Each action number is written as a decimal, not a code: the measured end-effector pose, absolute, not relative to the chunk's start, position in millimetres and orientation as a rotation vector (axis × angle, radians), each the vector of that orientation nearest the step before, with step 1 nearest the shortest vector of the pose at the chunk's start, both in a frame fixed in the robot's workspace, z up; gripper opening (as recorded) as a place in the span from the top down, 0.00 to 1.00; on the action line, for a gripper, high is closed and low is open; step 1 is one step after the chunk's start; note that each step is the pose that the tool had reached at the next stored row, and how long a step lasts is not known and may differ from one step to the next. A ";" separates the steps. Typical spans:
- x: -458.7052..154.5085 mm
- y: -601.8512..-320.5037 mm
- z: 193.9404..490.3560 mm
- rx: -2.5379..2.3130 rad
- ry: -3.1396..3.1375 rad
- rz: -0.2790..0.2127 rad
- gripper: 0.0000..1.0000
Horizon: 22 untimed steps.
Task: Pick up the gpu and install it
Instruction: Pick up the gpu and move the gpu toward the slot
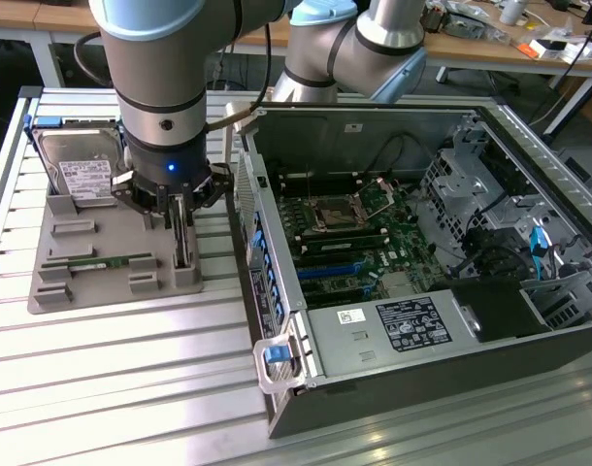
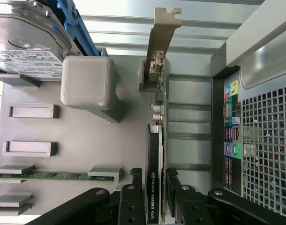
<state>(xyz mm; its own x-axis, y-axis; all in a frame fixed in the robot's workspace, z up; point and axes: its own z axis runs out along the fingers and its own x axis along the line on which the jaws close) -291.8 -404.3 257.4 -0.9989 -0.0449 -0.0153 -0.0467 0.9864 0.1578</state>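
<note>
On edge in a slot of the grey holder tray (image 1: 92, 286) (image 2: 86, 140) stands the gpu (image 1: 183, 241) (image 2: 154, 154), a Quadro card, its silver end bracket (image 2: 164, 33) pointing away from the wrist. The gripper (image 1: 176, 209) (image 2: 154, 180) sits directly over it, straddling the card's black face; it is open, not clamped. On the same tray rest a hard drive (image 1: 78, 165) (image 2: 21, 42) and a green memory stick (image 1: 97, 262) (image 2: 54, 176). Just beside, on the exterior view's right, lies the opened computer case (image 1: 393, 243) (image 2: 265, 140) on the slatted metal table (image 1: 131, 388).

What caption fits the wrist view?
Open gripper straddling the upright gpu in its gray tray, beside the computer case.
</note>
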 end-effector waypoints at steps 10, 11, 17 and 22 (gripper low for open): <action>-291.7 -403.7 262.0 -0.072 3.119 0.250 0.68; -291.8 -403.7 262.4 -0.072 3.119 0.250 0.75; -291.7 -403.6 264.6 -0.072 3.126 0.165 0.87; -290.7 -401.9 264.6 -0.074 3.131 0.079 0.87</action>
<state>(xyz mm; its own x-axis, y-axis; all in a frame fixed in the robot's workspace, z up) -290.7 -401.9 264.6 -0.9989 -0.0469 -0.0096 -0.0474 0.9976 0.0500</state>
